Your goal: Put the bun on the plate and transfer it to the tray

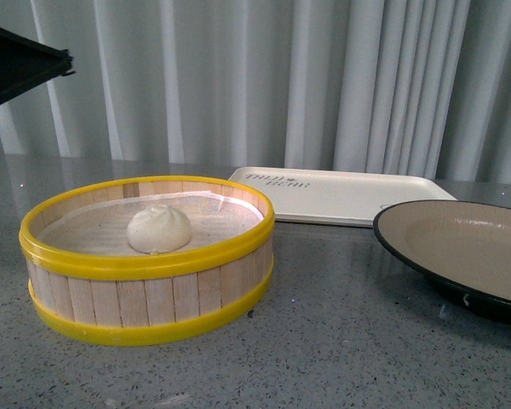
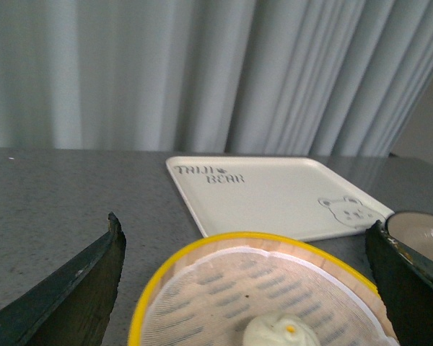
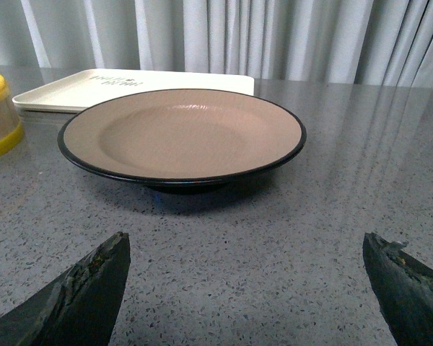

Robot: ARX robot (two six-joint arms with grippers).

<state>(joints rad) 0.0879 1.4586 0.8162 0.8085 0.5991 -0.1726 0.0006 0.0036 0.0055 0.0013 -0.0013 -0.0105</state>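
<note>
The white pleated bun (image 1: 159,228) lies inside a round wooden steamer basket (image 1: 145,298) with yellow bands. In the left wrist view my left gripper (image 2: 245,225) is open and empty above the basket's near side, and the bun (image 2: 278,333) shows between its fingers. The beige plate (image 1: 481,247) with a black rim stands empty at the right. The cream tray (image 1: 341,194) lies empty behind it. My right gripper (image 3: 245,239) is open and empty, low over the table, facing the plate (image 3: 180,133) a short way off.
A dark part of my left arm (image 1: 17,64) shows at the upper left of the front view. The grey speckled table (image 1: 341,341) carries everything. Grey curtains hang behind. The basket's edge (image 3: 0,115) and the tray (image 3: 130,83) also show in the right wrist view.
</note>
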